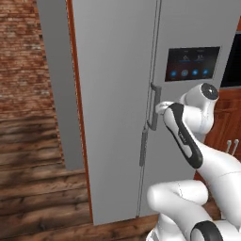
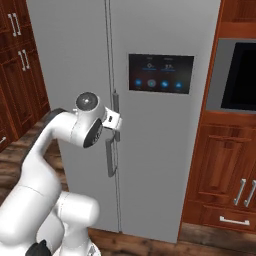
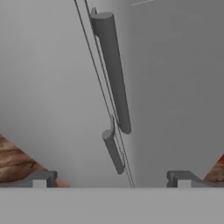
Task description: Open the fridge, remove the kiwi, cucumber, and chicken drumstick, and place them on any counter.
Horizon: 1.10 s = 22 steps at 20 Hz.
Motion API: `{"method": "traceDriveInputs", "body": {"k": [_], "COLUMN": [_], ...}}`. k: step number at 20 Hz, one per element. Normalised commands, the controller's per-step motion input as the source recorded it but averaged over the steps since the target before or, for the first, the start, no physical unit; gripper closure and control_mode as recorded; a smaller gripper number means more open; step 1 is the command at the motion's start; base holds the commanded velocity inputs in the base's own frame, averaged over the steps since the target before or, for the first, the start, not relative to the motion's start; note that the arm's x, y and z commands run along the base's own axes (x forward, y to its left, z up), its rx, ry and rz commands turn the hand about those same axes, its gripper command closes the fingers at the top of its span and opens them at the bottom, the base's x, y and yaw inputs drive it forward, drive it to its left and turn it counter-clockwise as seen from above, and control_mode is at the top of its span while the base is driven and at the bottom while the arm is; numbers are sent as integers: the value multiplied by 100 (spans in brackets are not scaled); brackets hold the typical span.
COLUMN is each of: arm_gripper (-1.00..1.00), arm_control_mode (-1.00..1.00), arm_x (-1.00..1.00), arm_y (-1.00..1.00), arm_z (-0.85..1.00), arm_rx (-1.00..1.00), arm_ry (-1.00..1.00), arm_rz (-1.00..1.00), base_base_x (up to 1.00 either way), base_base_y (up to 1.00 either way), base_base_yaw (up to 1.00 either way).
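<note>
Grey fridge [image 1: 113, 94] is shut, both doors closed, so the food stays hidden. Left to right from its centre seam: lower handle [image 3: 113, 151], then upper handle [image 3: 113, 70]. Gripper [image 3: 111, 178] sits right by them, jaws wide apart, holding nothing.

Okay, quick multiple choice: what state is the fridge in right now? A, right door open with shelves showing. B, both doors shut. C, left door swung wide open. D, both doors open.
B: the fridge shows two flat closed door fronts meeting at the centre seam, its bar handles sit against the doors, and no interior is visible; the gripper hovers open in front of the handles.
</note>
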Motion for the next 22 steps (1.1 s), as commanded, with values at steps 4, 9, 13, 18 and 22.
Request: {"method": "traceDriveInputs", "body": {"k": [4,9,13,18,22], "arm_gripper": [-100,-100,-100,-100,-100], "arm_control_mode": [-100,-100,-100,-100,-100], "arm_x": [44,66,90,75,59], "arm_y": [-8,0,0,0,0], "arm_z": [-9,-1,0,0,0], "arm_rx": [6,6,6,3,4], "arm_ry": [-1,-7,0,-3,-8], "arm_rz": [0,6,0,0,0], "base_base_x": [0,0,0,0,0], "base_base_y": [0,0,0,0,0], "base_base_yaw": [0,0,0,0,0]}}
